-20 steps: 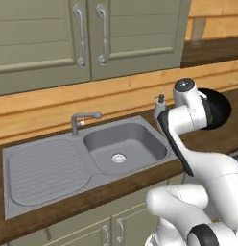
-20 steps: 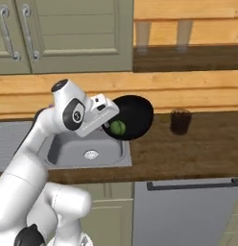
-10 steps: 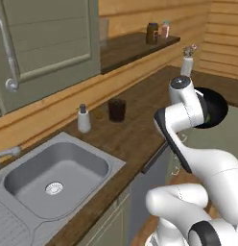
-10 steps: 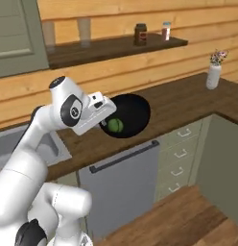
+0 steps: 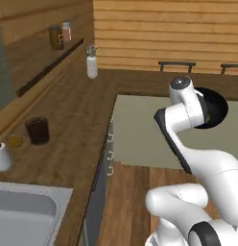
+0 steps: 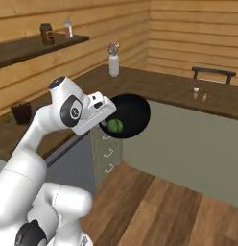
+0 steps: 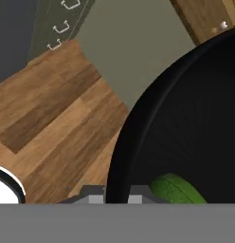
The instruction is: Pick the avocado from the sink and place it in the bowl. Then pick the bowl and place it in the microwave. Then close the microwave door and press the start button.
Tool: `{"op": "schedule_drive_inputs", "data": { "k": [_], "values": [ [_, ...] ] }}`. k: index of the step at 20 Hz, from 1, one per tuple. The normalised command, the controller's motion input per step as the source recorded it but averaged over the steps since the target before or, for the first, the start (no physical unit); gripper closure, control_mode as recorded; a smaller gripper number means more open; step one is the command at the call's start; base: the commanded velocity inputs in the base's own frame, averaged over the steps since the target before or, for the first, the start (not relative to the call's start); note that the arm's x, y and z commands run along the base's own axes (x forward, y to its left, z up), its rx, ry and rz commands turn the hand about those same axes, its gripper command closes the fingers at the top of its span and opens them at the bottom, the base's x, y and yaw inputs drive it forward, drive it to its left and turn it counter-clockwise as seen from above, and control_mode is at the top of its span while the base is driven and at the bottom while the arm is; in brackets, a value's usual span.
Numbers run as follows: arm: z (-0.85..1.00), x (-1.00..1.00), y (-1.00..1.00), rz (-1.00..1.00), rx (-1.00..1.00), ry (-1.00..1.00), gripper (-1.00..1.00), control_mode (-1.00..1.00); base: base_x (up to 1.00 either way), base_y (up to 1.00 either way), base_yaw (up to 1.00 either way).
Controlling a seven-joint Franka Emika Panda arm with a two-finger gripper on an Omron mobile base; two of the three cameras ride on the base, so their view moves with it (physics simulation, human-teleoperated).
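Gripper (image 6: 105, 123) clamped on one bowl (image 6: 133, 115), one avocado (image 6: 114, 126) inside.

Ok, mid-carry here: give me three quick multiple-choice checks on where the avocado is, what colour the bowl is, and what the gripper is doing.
1. Where is the avocado?
A. In the sink basin
B. Inside the bowl
C. On the wooden floor

2. What colour is the bowl?
A. White
B. Grey
C. Black

3. What is the gripper's state?
A. Shut on the bowl's rim
B. Open above the counter
C. Shut on a jar

Answers:
1 B: the avocado lies inside the bowl, seen in the right base view and the hand view.
2 C: the bowl is glossy black in every view.
3 A: the gripper is closed on the bowl's rim and holds it in the air over the wooden floor.
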Motion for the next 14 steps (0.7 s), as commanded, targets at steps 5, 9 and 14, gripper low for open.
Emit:
{"op": "schedule_drive_inputs", "data": {
  "k": [5,9,14],
  "values": [
    [0.00,0.00,0.00,0.00,0.00,0.00,1.00,1.00,0.11,-0.44,-0.81],
    [0.00,0.00,0.00,0.00,0.00,0.00,1.00,1.00,0.24,-0.36,-0.80],
    [0.00,0.00,0.00,0.00,0.00,0.00,1.00,1.00,0.32,-0.26,-0.78]
  ]
}}
